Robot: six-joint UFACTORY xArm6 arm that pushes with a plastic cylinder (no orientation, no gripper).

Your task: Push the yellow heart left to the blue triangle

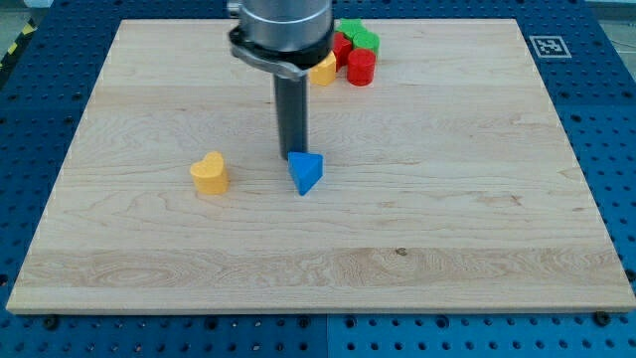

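Note:
The yellow heart (pixel 210 172) lies on the wooden board at the view's centre left. The blue triangle (pixel 306 172) lies to its right, near the board's middle, about a hundred pixels away. My tip (pixel 293 152) comes down from the view's top and stands right at the blue triangle's upper left edge, touching or almost touching it. The tip is well to the right of the yellow heart.
A cluster of blocks sits at the board's top edge, partly hidden behind the arm: a red cylinder (pixel 360 67), a green block (pixel 359 37), another red block (pixel 341 46) and a yellow block (pixel 324 70). A marker tag (pixel 546 45) is at the top right.

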